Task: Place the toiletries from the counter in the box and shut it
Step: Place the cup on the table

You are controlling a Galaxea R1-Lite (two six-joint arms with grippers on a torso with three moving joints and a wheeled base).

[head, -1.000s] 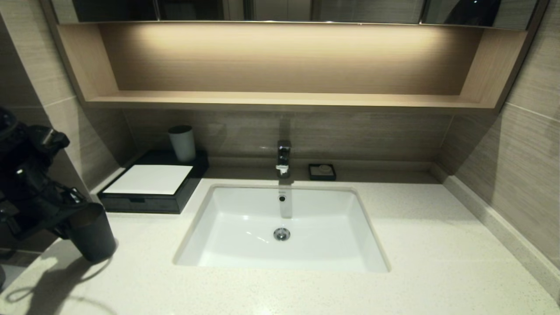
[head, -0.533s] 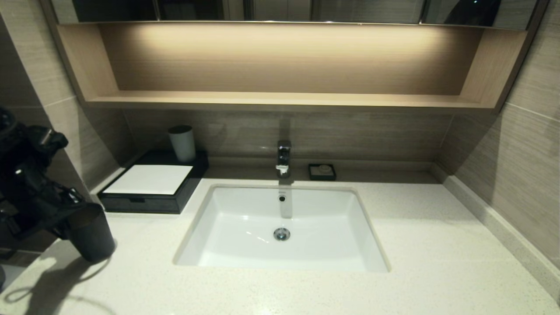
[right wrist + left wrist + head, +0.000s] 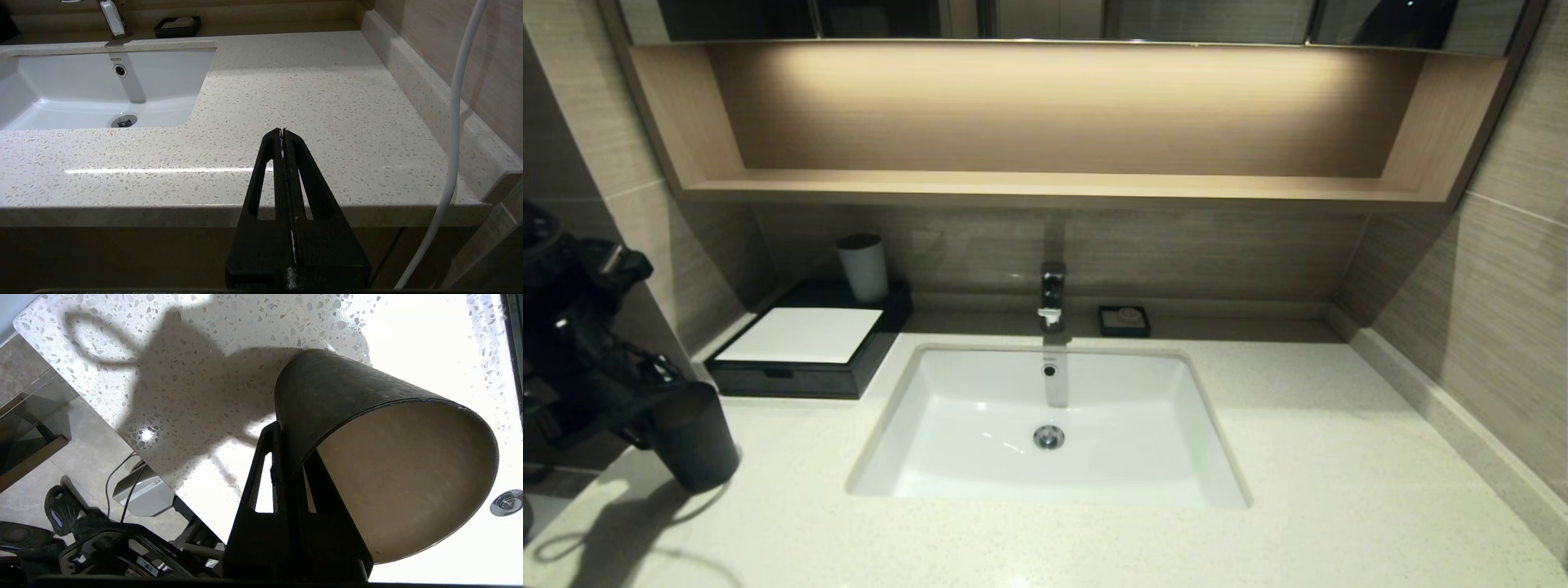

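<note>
While the left gripper (image 3: pixel 282 473) pinches the rim of a dark cup (image 3: pixel 694 437), tilted over the counter's (image 3: pixel 1094 539) left front corner, w/ its fingers squeezed tight on the wall, the box (image 3: pixel 805 351) sits at the back left, drawer shut, white top up. A pale cup (image 3: pixel 863 267) stands on its back edge. No packets show anywhere. The right gripper (image 3: pixel 282 134) hangs low by the counter's front edge, fingers pressed together, holding nothing.

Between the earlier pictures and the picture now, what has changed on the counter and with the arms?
Almost nothing. The left gripper stays shut on the rim of the dark cup, held tilted above the counter at its left end; arm and cup only waver slightly. The box remains closed.
</note>
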